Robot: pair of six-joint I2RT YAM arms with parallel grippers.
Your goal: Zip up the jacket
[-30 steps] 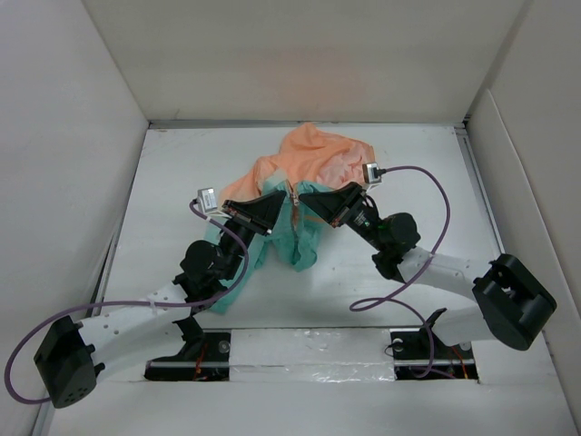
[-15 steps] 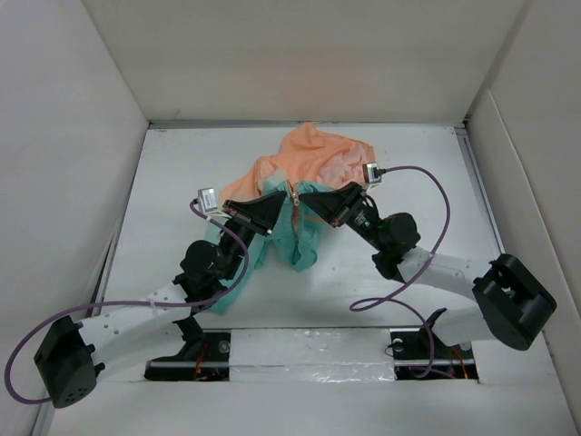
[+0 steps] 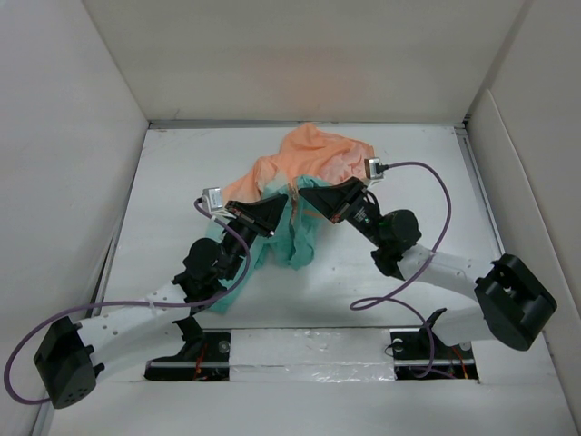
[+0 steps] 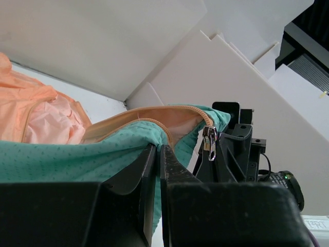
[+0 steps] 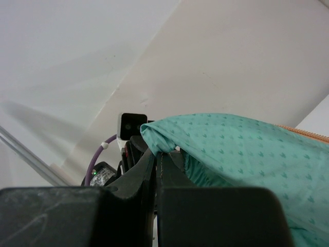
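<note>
Left fingers (image 4: 131, 177) clenched on teal edge of jacket (image 3: 309, 159), beside zipper pull (image 4: 209, 142), right fingers (image 5: 138, 175) clenched on teal fold

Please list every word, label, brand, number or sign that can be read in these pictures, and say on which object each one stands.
There is no readable text.
The jacket shows no print or tag.
The zipper pull carries no mark that can be read.
The white walls are blank.
</note>
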